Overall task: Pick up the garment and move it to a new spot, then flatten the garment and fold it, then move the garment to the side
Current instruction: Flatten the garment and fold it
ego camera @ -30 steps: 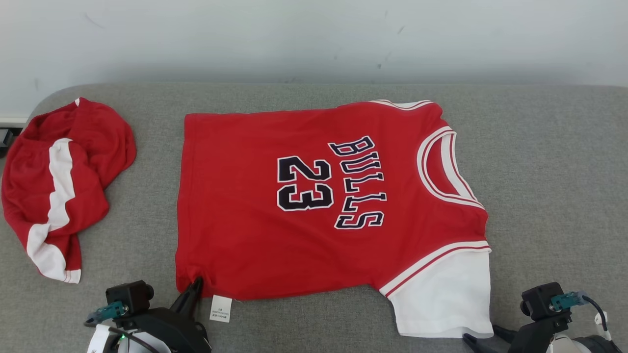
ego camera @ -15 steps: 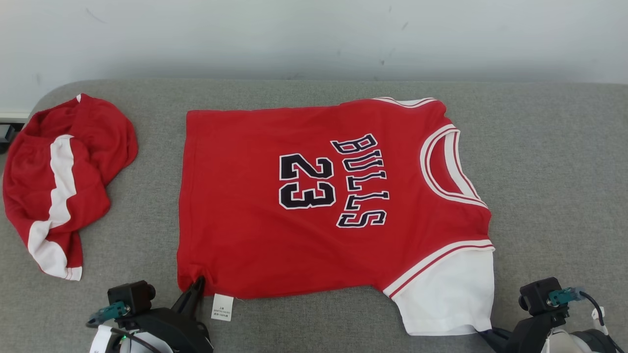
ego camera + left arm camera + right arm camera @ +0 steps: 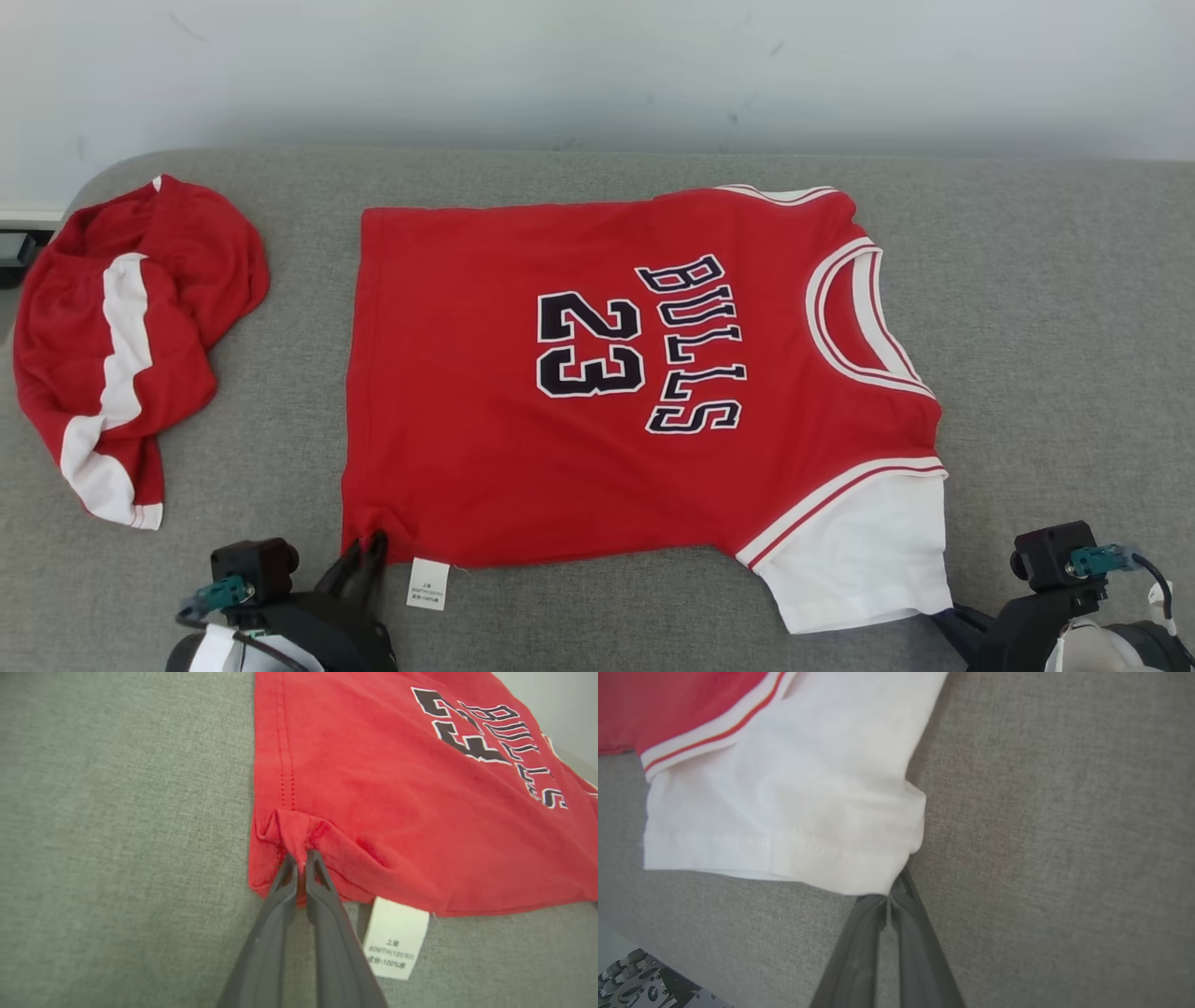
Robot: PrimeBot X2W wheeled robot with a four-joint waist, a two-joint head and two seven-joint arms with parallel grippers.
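The jersey (image 3: 597, 392) lies spread face up across the middle of the cushion (image 3: 1055, 327), collar toward the cushion's right end and hem toward its left, so the move to a new spot looks done and the step in hand is the flattening, or the very start of the fold. The left gripper (image 3: 369, 551), at the cushion's near edge, is easing its fingers open on the near hem corner; the left wrist view shows the gripper (image 3: 301, 858) with a small ridge of red cloth bunched up between the tips, just beside the white label (image 3: 395, 938). The right gripper (image 3: 943, 618), also at the near edge, is closed on the outer corner of the white sleeve (image 3: 859, 551); the right wrist view shows its tips (image 3: 894, 891) meeting right where the cloth draws to a point. Once both near corners are held, the next move likely calls for lifting them together and evenly, then carrying them toward the cushion's far edge so the jersey halves along its length. An uneven lift would skew the fold. The cloth is thin and limp, mostly smooth, with light wrinkles near the pinched hem and the far sleeve tucked out of sight. A crumpled red and white cloth (image 3: 131, 336) sits at the cushion's left end, apart from the jersey.
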